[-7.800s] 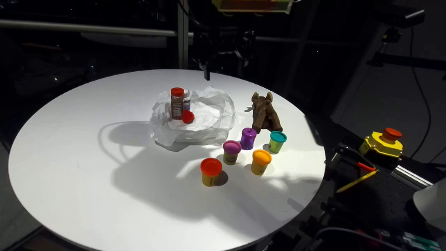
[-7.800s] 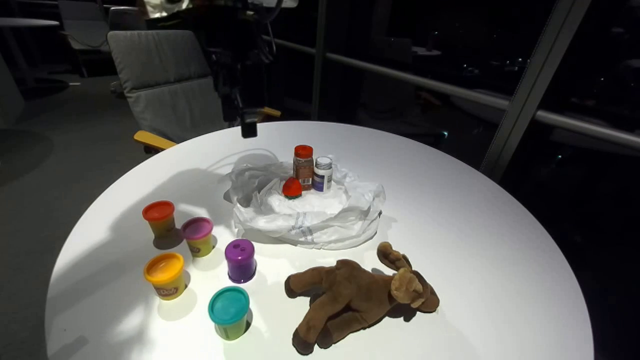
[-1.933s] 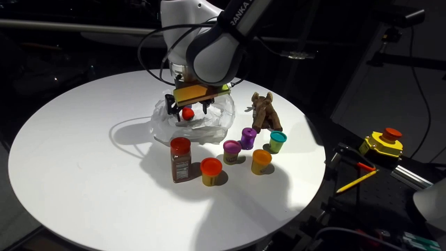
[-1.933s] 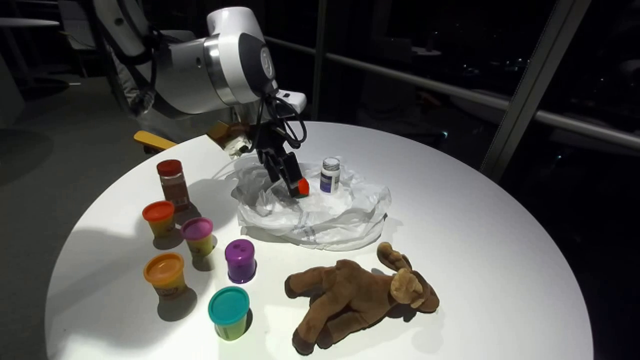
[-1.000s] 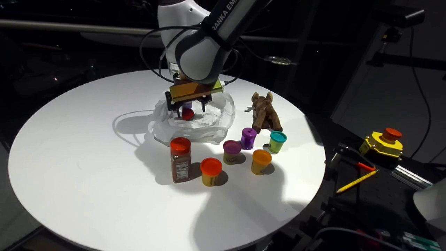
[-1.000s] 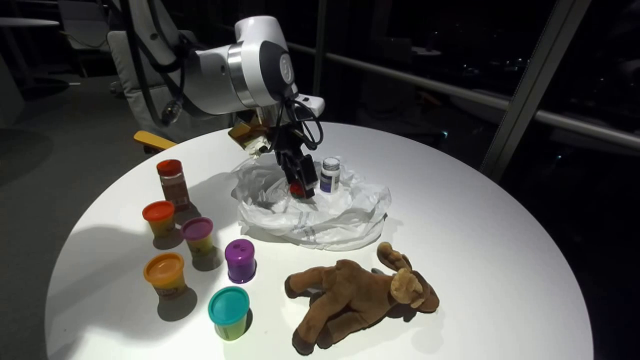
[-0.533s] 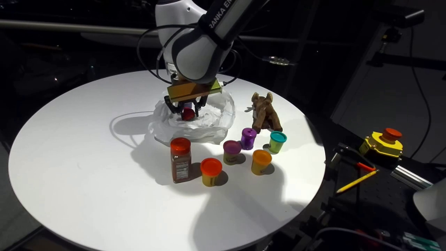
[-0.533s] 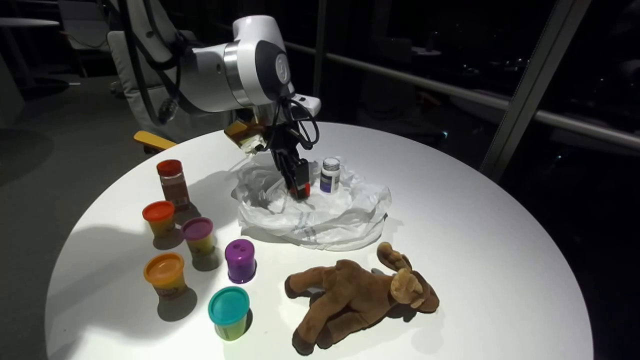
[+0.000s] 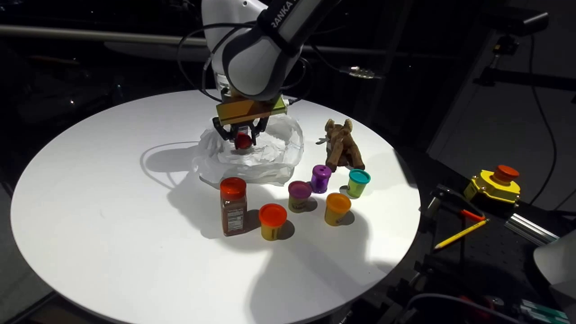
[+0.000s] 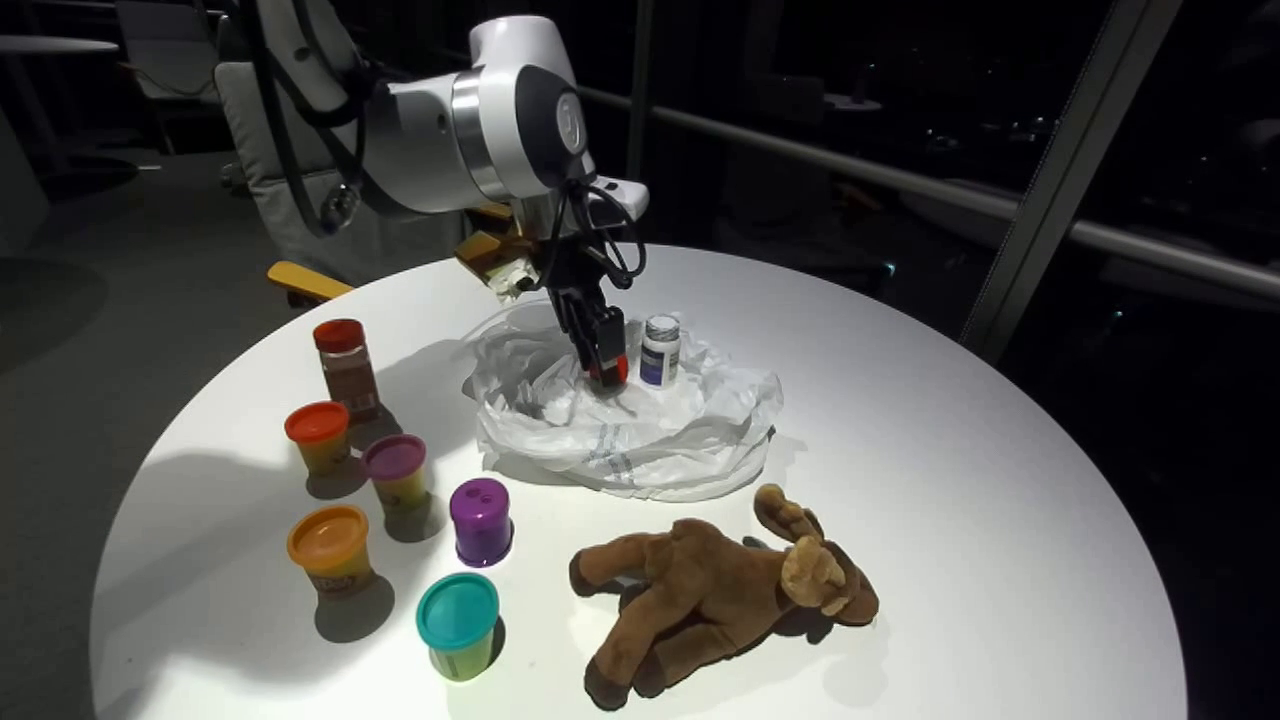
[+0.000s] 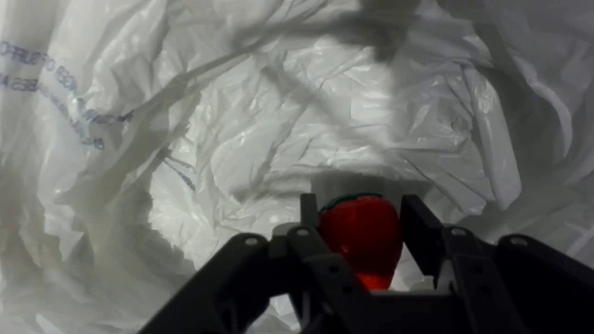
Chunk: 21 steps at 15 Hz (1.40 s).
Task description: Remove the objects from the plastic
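While a small red thing crowds the jaws, a chair stands by the table.

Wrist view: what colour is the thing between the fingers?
The thing is red, dark green along one edge; clearest in the wrist view.

A downward bend and a two-sided grip

In an exterior view the arm, white and grey with dark bands, slants in from above, running out of sight at the top. The wrist turns down, and below it the black fingers point downward in both exterior views. In the wrist view they enter from the bottom, standing partway together, pressed from either side on what lies between.
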### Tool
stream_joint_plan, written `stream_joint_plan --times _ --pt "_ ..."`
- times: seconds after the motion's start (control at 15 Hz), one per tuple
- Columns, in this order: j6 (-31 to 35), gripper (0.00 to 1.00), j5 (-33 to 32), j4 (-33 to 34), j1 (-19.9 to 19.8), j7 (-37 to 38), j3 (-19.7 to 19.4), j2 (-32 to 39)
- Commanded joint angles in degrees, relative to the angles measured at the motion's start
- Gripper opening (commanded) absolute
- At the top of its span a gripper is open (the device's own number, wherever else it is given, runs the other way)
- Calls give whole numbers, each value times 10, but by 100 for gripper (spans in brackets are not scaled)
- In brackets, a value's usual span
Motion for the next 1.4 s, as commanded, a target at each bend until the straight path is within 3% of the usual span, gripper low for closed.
stream_joint_plan --times 0.0,0.27,0.47,0.8,1.2,1.27,1.33 --pt "0 23 -6 -99 10 -10 -19 -107" --pt "12 23 -13 -211 -1 -5 -30 -211" --pt "12 23 -3 -264 -31 -8 -27 -241" --pt "4 23 17 -264 -76 -9 -22 -188" --pt "0 23 43 -246 -98 -18 -21 -125" --pt "1 70 48 -248 -99 -20 -23 -126" --pt "1 75 46 -257 -98 -24 -25 -146"
